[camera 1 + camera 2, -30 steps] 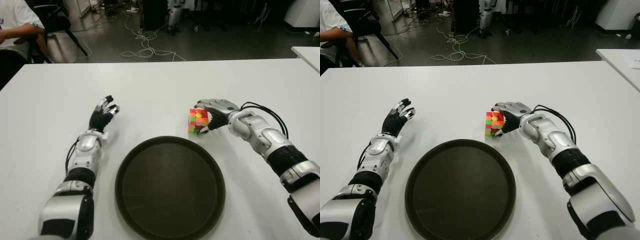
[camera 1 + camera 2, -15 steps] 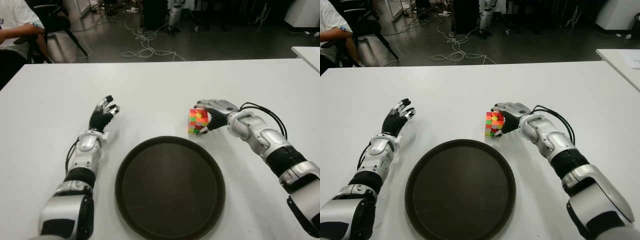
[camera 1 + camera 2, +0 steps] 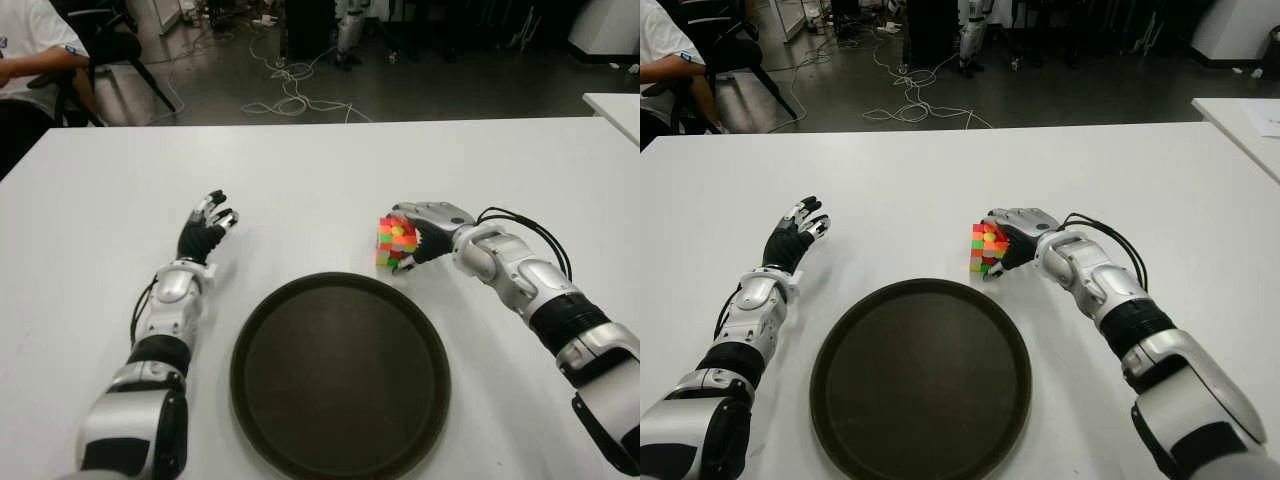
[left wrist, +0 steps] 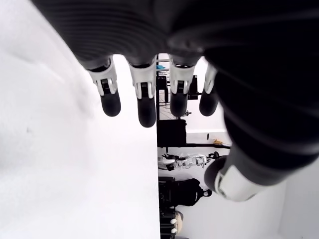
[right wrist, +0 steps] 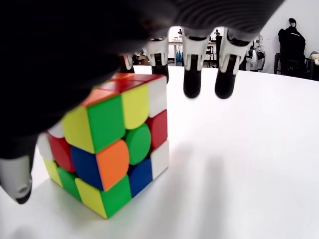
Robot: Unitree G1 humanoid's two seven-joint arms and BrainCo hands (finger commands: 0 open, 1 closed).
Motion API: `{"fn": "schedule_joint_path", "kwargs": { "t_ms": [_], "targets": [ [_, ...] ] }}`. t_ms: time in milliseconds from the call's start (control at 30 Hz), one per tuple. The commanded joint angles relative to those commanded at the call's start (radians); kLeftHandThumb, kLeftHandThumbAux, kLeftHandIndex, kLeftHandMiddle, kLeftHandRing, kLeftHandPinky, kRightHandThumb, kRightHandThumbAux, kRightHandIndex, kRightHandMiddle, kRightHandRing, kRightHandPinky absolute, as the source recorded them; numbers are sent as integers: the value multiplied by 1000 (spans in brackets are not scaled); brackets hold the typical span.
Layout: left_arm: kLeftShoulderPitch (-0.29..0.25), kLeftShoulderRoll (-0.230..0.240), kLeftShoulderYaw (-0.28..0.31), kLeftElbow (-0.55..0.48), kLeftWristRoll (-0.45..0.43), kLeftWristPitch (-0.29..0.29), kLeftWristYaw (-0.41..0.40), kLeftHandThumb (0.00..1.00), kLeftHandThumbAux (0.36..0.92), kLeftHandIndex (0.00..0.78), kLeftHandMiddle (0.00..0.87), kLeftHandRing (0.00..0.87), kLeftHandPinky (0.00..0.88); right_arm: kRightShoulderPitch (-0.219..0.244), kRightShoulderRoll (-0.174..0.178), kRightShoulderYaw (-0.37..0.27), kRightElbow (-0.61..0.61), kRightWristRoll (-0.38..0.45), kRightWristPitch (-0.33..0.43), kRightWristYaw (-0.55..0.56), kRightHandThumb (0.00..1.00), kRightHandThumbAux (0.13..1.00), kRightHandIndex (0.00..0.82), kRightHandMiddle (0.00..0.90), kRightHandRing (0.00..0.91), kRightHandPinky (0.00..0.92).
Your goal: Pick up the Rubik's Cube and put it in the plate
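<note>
A white table (image 3: 320, 170) fills the view from my head, and behind it lies a dark floor with loose cables (image 3: 290, 85); a seated person (image 3: 30, 60) shows at the far left edge. On the table just before me sits a round dark plate (image 3: 340, 372), bare inside. My left hand (image 3: 205, 232) shows left of the plate and a little beyond it, fingers loosely spread, nothing in it. My right hand (image 3: 425, 228) is out past the plate's far right rim, beside the Rubik's cube (image 3: 396, 242). The cube stands on the table just beyond the plate's rim, not inside it, and my palm and fingers sit against its right side and top.

From my left wrist, my fingers (image 4: 144, 97) hang straight and apart over the white surface, the thumb off to one side, holding nothing.

From my right wrist, the cube (image 5: 107, 149) sits on the table with a corner turned toward the camera. Two or three of my fingers (image 5: 192, 74) reach past it into open air, not touching, while another comes down at its far top edge and my thumb tip (image 5: 17, 181) shows low beside its other side. I cannot tell whether the hand actually presses the cube; it cups around it rather than clamps.
</note>
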Motion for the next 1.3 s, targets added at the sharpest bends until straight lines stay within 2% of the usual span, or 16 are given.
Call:
{"fn": "schedule_joint_path", "kwargs": {
  "t_ms": [233, 1067, 1300],
  "targets": [
    [3, 3, -2, -4, 3, -5, -7, 195, 712, 36, 88, 81, 65, 3, 4, -6, 0, 8, 13, 8, 0, 505, 79, 75, 103, 153],
    [8, 3, -1, -8, 3, -7, -5, 217, 705, 43, 100, 94, 78, -24, 5, 10, 51, -12, 7, -4, 0, 522, 77, 97, 140, 192],
    [10, 2, 0, -13, 1, -8, -8, 213, 714, 43, 100, 90, 74, -28, 7, 11, 64, -13, 0, -25, 0, 497, 87, 118, 164, 225]
  ]
}}
